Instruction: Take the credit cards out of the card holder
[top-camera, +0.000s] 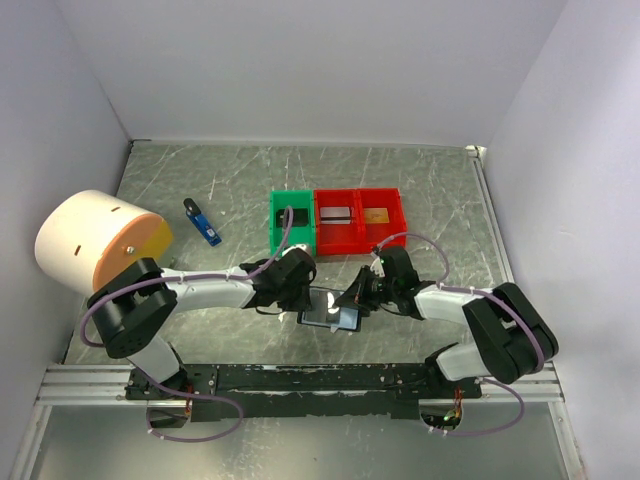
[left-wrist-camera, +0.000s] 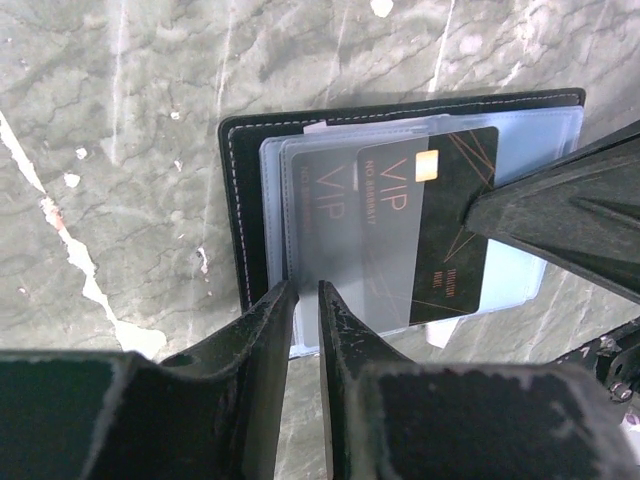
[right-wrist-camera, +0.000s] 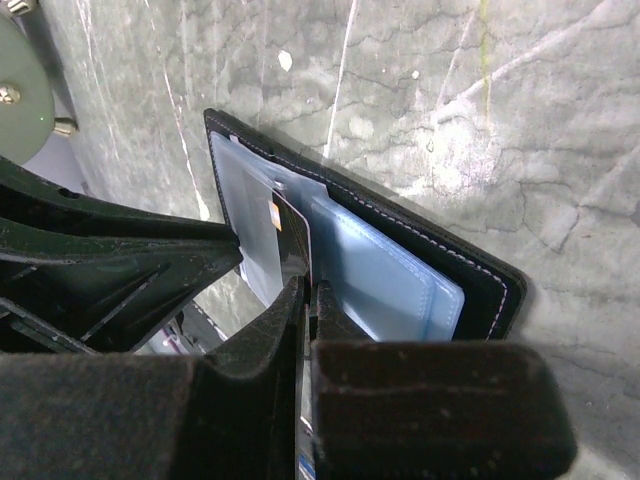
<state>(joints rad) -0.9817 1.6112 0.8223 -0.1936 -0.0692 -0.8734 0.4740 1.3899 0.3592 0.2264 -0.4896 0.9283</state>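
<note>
The black card holder (left-wrist-camera: 243, 210) lies open on the table, near the arms (top-camera: 318, 320). Its pale blue-clear sleeves (right-wrist-camera: 385, 270) fan out. A black VIP credit card (left-wrist-camera: 445, 230) sticks halfway out of a sleeve. My right gripper (right-wrist-camera: 310, 288) is shut on that card's edge (right-wrist-camera: 293, 240), and its fingers (left-wrist-camera: 560, 215) reach in from the right. A second VIP card (left-wrist-camera: 325, 205) shows dimly inside a sleeve. My left gripper (left-wrist-camera: 306, 290) rests its tips on the sleeves' near edge, jaws a narrow gap apart with nothing pinched between them.
Behind the holder stand a green bin (top-camera: 277, 232) with a black card and two joined red bins (top-camera: 360, 240) with a grey card and an orange-gold one. A blue and black stick (top-camera: 203, 224) lies back left. A big white and orange cylinder (top-camera: 95, 240) stands at the left.
</note>
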